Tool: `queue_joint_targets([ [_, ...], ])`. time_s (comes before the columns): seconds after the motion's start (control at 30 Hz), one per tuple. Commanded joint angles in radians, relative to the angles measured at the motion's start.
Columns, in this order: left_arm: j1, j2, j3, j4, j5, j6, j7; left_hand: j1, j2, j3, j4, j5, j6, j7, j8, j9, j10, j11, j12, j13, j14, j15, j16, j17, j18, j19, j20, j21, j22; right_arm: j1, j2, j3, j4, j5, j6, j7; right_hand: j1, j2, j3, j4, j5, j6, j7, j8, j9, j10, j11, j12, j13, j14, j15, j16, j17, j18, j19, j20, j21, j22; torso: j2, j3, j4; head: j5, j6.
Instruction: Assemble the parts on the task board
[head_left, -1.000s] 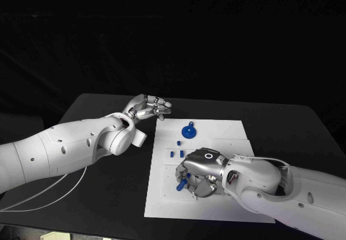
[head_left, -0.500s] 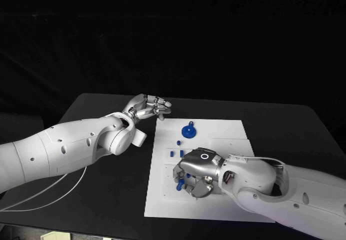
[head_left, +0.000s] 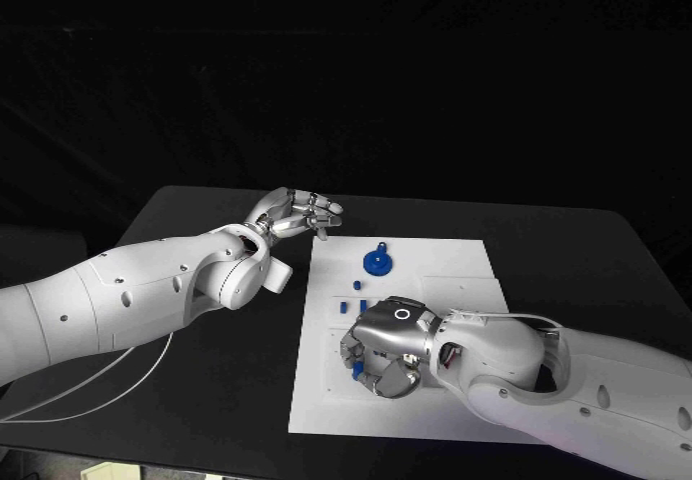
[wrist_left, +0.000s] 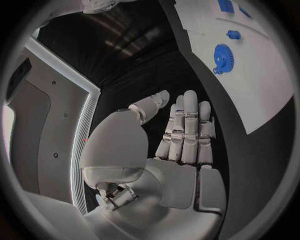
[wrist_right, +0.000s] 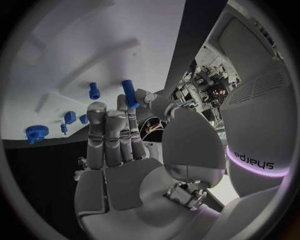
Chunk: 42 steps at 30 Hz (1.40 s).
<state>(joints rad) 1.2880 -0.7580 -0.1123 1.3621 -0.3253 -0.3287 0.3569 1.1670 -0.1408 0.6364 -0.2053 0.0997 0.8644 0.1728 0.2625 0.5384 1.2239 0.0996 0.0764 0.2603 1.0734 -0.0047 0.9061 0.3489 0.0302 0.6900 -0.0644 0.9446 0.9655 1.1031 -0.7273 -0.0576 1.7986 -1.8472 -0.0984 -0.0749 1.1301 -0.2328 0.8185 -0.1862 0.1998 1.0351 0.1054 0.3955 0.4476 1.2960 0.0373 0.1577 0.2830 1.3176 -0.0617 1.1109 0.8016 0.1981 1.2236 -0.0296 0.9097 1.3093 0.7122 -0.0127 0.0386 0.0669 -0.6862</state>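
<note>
- Task board (head_left: 433, 270), a white plate, lay flat in the middle of the black bench (head_left: 577, 250), its long side running away from the robot.
- Blue gear (head_left: 375, 264) lay on the far part of the board, well apart from both hands; the left wrist view showed it too (wrist_left: 221, 56).
- Small blue parts (head_left: 356, 287) sat on the board between the gear and the right hand, in a loose cluster just beyond that hand.
- Right hand (head_left: 387, 352) was lowered over the near-left part of the board, palm down, fingers curled toward the surface.
- Blue peg (wrist_right: 129, 93), a short cylinder, was pinched at the fingertips of the right hand in the right wrist view; the head view showed a bit of it (head_left: 356, 372) at the hand's left edge, low over the board.
- A second small blue part (wrist_right: 94, 91) stood on the board just beside those fingertips, apart from the held peg.
- Left hand (head_left: 296, 215) hovered off the board's far-left corner, above the bench, holding nothing; its fingers (wrist_left: 186, 127) lay straight and side by side.
- Left hand was clear of every part; the gear was the nearest piece to it.
</note>
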Motion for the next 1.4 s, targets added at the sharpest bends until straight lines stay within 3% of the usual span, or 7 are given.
queue_joint_targets([
  [0.03,0.001,0.001,0.001,0.002,0.005,0.007,0.007,-0.004,0.003,0.000,-0.006,-0.001,-0.009,-0.002,0.003,-0.002,-0.008,0.002,-0.006,0.001,0.008,0.001,-0.007,0.001,-0.001,0.006,-0.037,-0.007,0.002,-0.002,0.002,-0.002,0.001,0.012,0.035,0.009,-0.027,-0.002,-0.035,-0.007,0.015,0.001,0.001,-0.008,0.000,0.022,-0.001,-0.009,-0.001,-0.018,-0.012,0.003,-0.002,0.064,-0.010,-0.002,0.005,0.017,0.000,0.0001,-0.0001,-0.001,-0.001],
  [0.27,0.001,0.000,0.001,0.003,0.005,0.009,0.007,-0.004,0.003,0.000,-0.006,-0.001,-0.009,-0.002,0.003,-0.002,-0.007,0.002,-0.006,0.001,0.008,0.001,-0.007,0.002,-0.001,0.006,-0.037,-0.007,0.002,-0.002,0.002,-0.003,0.001,0.013,0.031,0.011,-0.053,-0.005,-0.105,-0.021,0.037,-0.007,0.004,-0.015,0.001,0.013,0.003,-0.017,0.002,-0.019,-0.010,0.002,-0.006,0.064,-0.015,-0.003,0.004,0.016,0.001,0.0011,-0.0005,0.000,0.000],
  [0.7,0.001,-0.001,0.001,0.003,0.005,0.010,0.005,-0.004,0.003,0.000,-0.006,-0.001,-0.009,-0.001,0.003,-0.002,-0.008,0.002,-0.006,0.001,0.008,0.001,-0.008,0.003,-0.001,0.006,-0.037,-0.007,0.002,-0.002,-0.003,-0.003,-0.002,0.018,-0.023,0.005,-0.062,-0.018,-0.144,-0.025,0.040,-0.017,0.008,-0.026,-0.001,0.002,0.007,-0.027,0.002,-0.021,-0.007,0.001,-0.010,0.064,-0.018,-0.003,0.001,0.014,0.000,0.0015,-0.0006,-0.001,0.001],
  [1.03,0.001,-0.003,0.001,0.003,0.005,0.005,0.009,-0.004,0.003,0.000,-0.006,-0.001,-0.009,-0.001,0.003,-0.002,-0.008,0.002,-0.006,0.001,0.008,0.001,-0.009,0.004,-0.001,0.006,-0.037,-0.007,0.002,-0.002,-0.010,-0.003,-0.002,0.029,-0.066,0.003,-0.061,-0.054,-0.166,-0.018,0.030,-0.075,0.035,-0.062,-0.017,-0.058,0.031,-0.063,-0.012,-0.041,0.017,-0.009,-0.018,0.064,-0.041,0.002,-0.015,0.013,0.000,0.0015,-0.0006,-0.003,0.003],
  [1.4,0.001,-0.003,0.001,0.002,0.006,0.004,0.010,-0.002,0.004,0.001,-0.007,-0.001,-0.009,-0.001,0.004,-0.002,-0.008,0.002,-0.006,0.002,0.008,0.001,-0.009,0.005,0.000,0.007,-0.037,-0.008,0.003,-0.002,-0.035,-0.003,0.012,0.045,-0.124,0.013,-0.079,-0.059,-0.235,-0.030,0.038,-0.117,0.054,-0.083,-0.028,-0.104,0.049,-0.086,-0.026,-0.057,0.035,0.004,-0.016,0.064,-0.058,0.003,-0.015,0.018,0.000,0.0015,-0.0006,-0.005,0.006],
])
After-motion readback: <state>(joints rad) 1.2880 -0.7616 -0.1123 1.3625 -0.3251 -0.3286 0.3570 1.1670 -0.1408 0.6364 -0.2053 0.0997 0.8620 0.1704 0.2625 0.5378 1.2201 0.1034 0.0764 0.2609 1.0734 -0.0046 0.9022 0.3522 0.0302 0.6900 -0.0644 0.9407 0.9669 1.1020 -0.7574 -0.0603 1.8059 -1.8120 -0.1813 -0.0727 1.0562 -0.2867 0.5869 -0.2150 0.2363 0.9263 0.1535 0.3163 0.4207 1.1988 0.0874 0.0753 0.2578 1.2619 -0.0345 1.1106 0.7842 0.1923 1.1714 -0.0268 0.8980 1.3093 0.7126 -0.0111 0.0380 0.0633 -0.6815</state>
